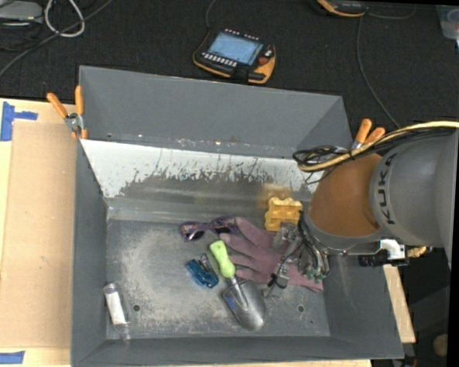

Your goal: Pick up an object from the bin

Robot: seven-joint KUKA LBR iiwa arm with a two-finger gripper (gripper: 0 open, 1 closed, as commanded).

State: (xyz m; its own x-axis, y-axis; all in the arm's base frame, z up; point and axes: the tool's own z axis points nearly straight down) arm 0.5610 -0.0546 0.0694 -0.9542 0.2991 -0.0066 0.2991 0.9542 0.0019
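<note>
Mauve cloth point(249, 246): crumpled and soft, lying on the floor of the bin point(135, 212), right of centre. Left to right:
- white tube point(115, 304), near-left corner
- purple glasses point(202, 229)
- small blue item point(201, 274)
- green-handled metal trowel point(237, 289), just beside the cloth
- yellow block point(282, 211), behind the cloth

Gripper point(283, 275) sits low over the cloth's right part; open or closed, cannot tell. Grey arm point(416, 182) lettering legible: "KU".

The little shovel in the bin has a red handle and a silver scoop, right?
Not quite. The camera view shows the little shovel with a green handle, not a red one. Its scoop is silver, and it does lie in the bin.
</note>
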